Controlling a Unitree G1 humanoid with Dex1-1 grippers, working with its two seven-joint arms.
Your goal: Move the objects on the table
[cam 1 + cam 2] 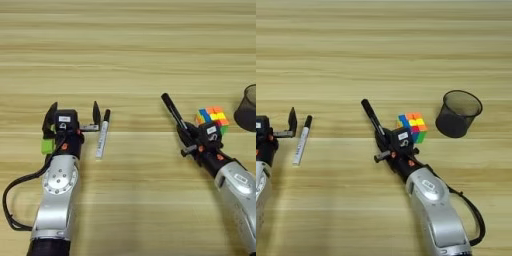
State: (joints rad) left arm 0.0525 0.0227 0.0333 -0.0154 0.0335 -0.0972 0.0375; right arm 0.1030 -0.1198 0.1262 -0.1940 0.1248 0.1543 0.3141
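Observation:
My right gripper is shut on the slim black marker, which sticks out from the fingers toward the far left. Just right of that hand, the multicolour puzzle cube rests on the table. My left gripper is open, its two black fingers spread wide with nothing between them. The white marker with a black cap lies flat just outside its right finger. A small bright-green block shows at the left side of the left wrist, partly hidden by it.
A black mesh cup stands upright to the right of the cube. A black cable loops beside the left forearm.

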